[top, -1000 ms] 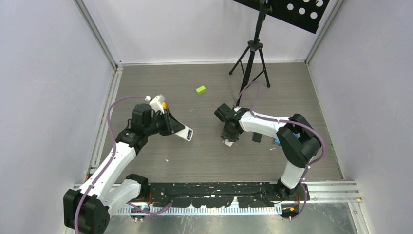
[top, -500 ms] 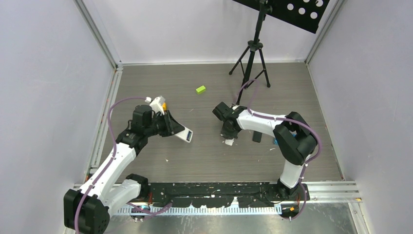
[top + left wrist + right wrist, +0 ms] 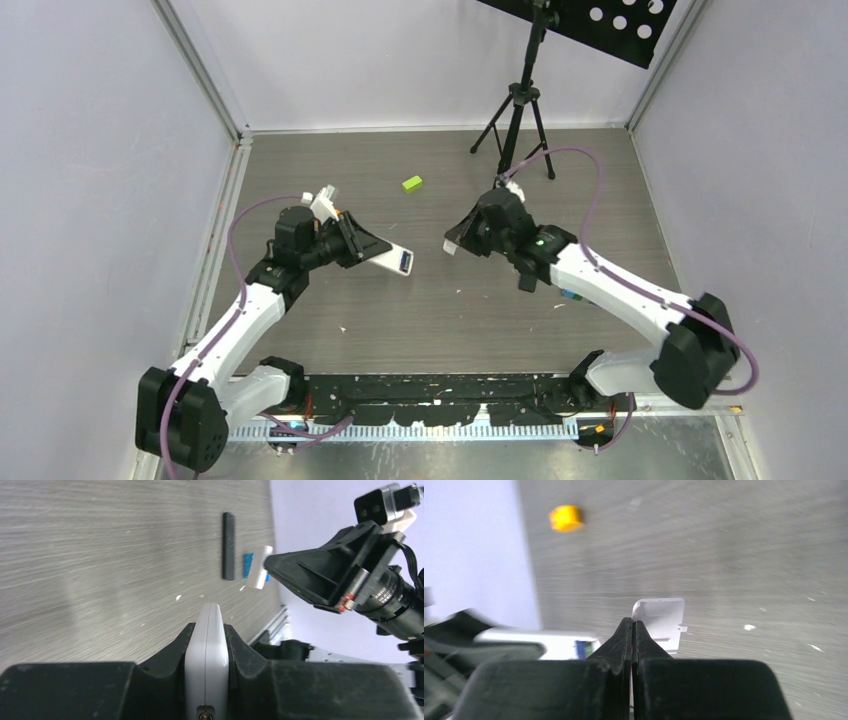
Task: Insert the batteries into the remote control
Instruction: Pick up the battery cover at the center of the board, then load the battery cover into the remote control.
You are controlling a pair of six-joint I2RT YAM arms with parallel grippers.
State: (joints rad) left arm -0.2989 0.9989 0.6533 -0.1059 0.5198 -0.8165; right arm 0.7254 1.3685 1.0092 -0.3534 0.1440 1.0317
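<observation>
My left gripper (image 3: 368,246) is shut on the white remote control (image 3: 392,257) and holds it off the table; its edge stands between the fingers in the left wrist view (image 3: 206,645). Something blue (image 3: 405,263) shows in the remote's open end. My right gripper (image 3: 462,241) is shut on a small white cover plate (image 3: 659,616), held in the air just right of the remote's end. The remote also shows blurred in the right wrist view (image 3: 544,645). A green block (image 3: 412,183) lies far back. A blue block (image 3: 568,294) lies under the right arm.
A dark flat strip (image 3: 527,281) lies on the table beside the blue block, and also shows in the left wrist view (image 3: 228,545). A small yellow-orange piece (image 3: 565,518) lies near the left wall. A black tripod (image 3: 516,120) stands at the back.
My right gripper has lifted the white cover off the table and swung up and back toward the remote. My left gripper has carried the remote a little to the right.
</observation>
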